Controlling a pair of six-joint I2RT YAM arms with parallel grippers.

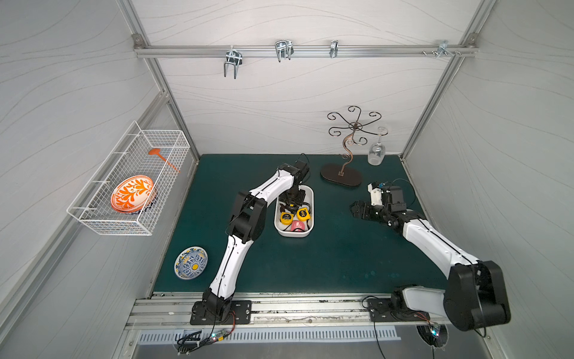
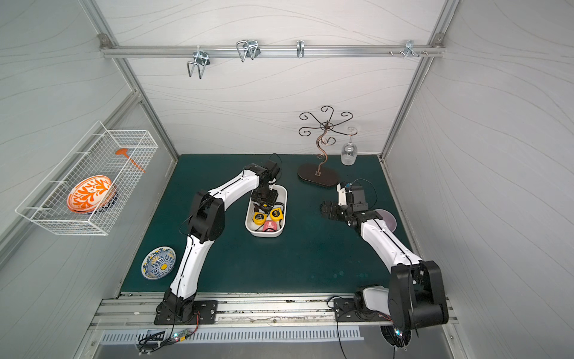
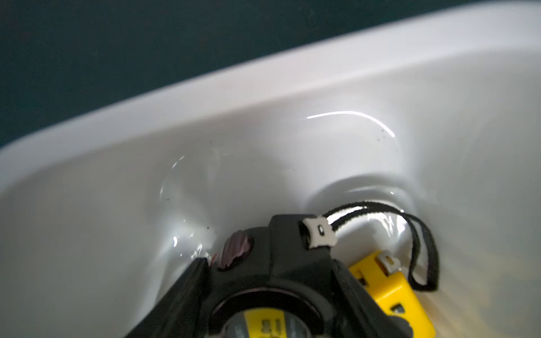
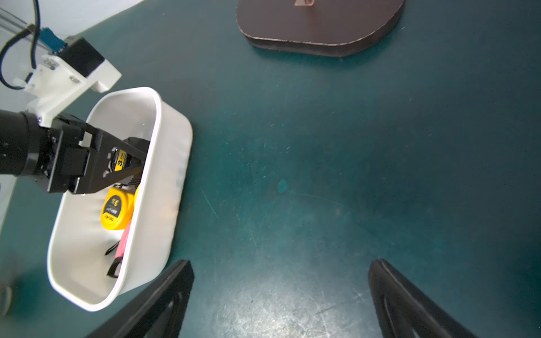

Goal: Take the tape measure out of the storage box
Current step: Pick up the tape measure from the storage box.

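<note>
– Black tape measure (image 3: 292, 257) sits at the bottom of the left wrist view. Left tool (image 4: 133, 164) is clamped on it, inside the storage box (image 4: 172, 175), not lifted clear.
– Right tool (image 4: 281, 263)?
– Jaws wide, empty, over the desk (image 4: 366, 146) beside the box.
– Risks?
– Wrist strap (image 3: 421, 248) loops by a yellow tape measure (image 3: 389, 292) and could snag on the lift. Box looks light, might drag or tip.

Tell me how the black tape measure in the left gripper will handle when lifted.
The black tape measure has a hard, blocky case, so it should stay rigid in the left gripper, though its smooth plastic may slip. Its strap looks floppy and loops beside a yellow tape measure; it will likely dangle and could snag.
</note>
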